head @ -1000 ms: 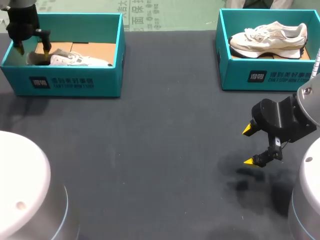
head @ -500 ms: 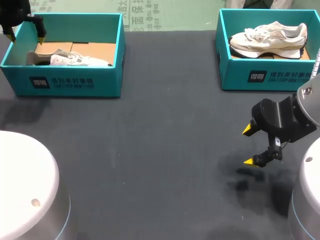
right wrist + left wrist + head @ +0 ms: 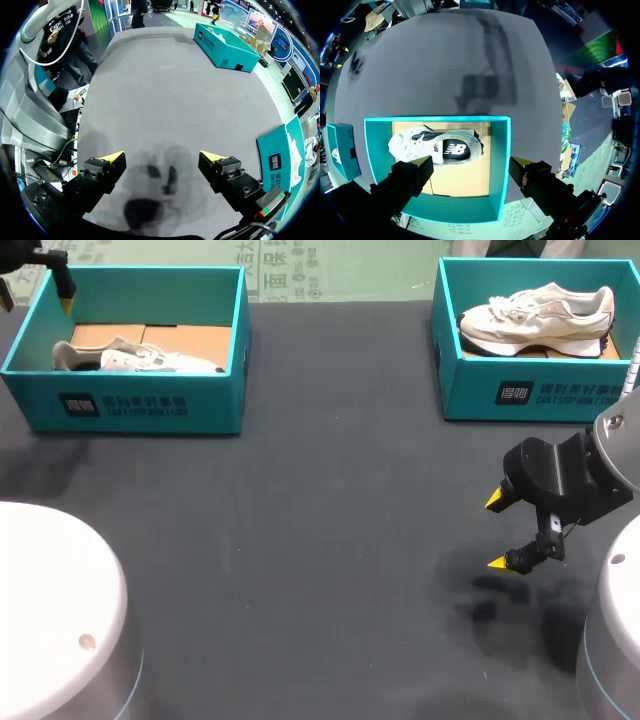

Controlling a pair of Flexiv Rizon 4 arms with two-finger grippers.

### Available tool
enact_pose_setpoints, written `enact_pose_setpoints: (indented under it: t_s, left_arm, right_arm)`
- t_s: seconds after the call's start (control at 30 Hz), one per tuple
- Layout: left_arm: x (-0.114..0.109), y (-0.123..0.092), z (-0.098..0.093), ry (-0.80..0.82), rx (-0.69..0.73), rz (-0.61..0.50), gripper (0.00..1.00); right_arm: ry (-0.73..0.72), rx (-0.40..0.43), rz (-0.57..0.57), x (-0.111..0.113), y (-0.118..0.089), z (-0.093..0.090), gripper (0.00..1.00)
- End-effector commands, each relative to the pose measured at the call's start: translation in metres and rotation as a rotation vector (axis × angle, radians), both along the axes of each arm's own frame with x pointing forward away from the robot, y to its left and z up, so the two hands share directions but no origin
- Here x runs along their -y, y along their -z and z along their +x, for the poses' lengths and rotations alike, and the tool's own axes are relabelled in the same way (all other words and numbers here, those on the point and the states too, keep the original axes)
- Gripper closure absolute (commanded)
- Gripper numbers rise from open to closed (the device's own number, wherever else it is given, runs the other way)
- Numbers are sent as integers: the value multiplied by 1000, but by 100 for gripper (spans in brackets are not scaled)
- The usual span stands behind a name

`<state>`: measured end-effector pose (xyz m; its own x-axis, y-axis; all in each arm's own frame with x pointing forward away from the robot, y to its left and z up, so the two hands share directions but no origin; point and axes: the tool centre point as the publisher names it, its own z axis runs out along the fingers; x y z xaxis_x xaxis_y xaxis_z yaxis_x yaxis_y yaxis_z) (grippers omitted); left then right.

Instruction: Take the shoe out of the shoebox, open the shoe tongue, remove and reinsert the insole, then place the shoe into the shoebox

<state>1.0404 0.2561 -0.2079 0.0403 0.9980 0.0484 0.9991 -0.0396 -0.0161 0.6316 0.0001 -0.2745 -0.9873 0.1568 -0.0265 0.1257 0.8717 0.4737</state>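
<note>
The white shoe (image 3: 437,147) is seen standing on its sole inside the teal shoebox (image 3: 500,165), just ahead of the left end effector (image 3: 470,165), whose fingers are spread wide with nothing gripped between them. The right end effector (image 3: 495,531) is held low over the dark surface (image 3: 300,540), well apart from that box, its fingers likewise parted and empty. A second shoebox (image 3: 530,390) containing another shoe (image 3: 540,315) is set beyond it.
</note>
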Motion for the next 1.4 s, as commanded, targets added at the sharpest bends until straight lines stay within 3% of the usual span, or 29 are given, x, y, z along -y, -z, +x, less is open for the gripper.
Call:
enact_pose_setpoints:
  t_s: [0.03, 0.3, 0.4, 0.7, 0.77, 0.8, 1.2, 1.4]
  left_arm:
    - [2, -7, -1, 2, -5, 2, 0]
    - [2, -7, -1, 2, -5, 2, 0]
    - [2, -7, -1, 2, -5, 2, 0]
    - [2, -7, -1, 2, -5, 2, 0]
    - [2, -7, -1, 2, -5, 2, 0]
    - [2, -7, -1, 2, -5, 2, 0]
    - [2, -7, -1, 2, -5, 2, 0]
    - [2, -7, -1, 2, -5, 2, 0]
  right_arm:
    - [2, 3, -1, 0, 1, -2, 0]
    - [2, 3, -1, 0, 1, -2, 0]
    - [45, -17, -57, 1, -14, 18, 0]
    - [236, -78, -87, 19, -73, 84, 0]
    - [323, -125, -149, 25, -80, 102, 0]
    - [330, -111, -184, 27, -84, 108, 0]
    - [330, -111, -184, 27, -84, 108, 0]
    - [476, -133, -188, 39, -110, 159, 0]
